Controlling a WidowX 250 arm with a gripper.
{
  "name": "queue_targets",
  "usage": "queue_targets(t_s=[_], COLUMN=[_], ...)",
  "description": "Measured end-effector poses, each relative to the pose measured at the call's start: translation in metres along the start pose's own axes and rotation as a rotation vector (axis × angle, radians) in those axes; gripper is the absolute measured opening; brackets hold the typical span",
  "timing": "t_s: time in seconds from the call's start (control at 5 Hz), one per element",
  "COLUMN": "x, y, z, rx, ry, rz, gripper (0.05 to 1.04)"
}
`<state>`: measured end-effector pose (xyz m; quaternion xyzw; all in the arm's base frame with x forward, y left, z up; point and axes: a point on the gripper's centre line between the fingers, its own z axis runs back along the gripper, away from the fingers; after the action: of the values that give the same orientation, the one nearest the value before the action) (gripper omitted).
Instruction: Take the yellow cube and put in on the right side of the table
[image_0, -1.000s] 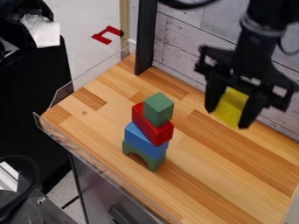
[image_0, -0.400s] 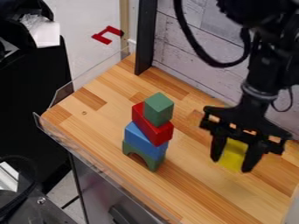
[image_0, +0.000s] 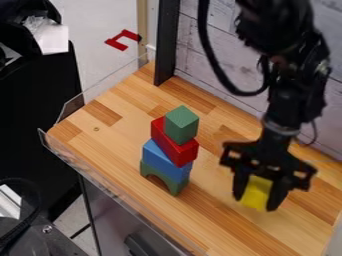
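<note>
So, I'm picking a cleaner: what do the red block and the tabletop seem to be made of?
The red block is probably painted wood, given its even colour and slight sheen; plastic is possible. The tabletop looks like smooth wood, perhaps laminate, with strips in differing brown tones.

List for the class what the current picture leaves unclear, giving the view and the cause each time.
- Camera view: whether the yellow cube touches the table; blur and the slanted angle hide its underside.
- Camera view: the cube's gripped sides; the gripper covers them.
- Camera view: the stack's far faces; its own blocks hide them.
- Camera view: the arm's upper end; the top edge cuts it off.
</note>
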<state>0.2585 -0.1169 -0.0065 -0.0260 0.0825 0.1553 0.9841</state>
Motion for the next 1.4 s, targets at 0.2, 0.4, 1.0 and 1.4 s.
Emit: queue_targets(t_s=[0.2,0.4,1.0,1.4], x=[0.004,0.008,0.007,-0.010], y=[0.003,0.004,0.005,0.001], z=[-0.011,-0.015,0.004,0.074], rx=[-0.026,-0.027,0.035,0.062], ry=[-0.022,-0.041,-0.077,-0.252], rz=[0.003,-0.011,-0.011,-0.041], gripper=[0.579,0.579,1.005,0.999])
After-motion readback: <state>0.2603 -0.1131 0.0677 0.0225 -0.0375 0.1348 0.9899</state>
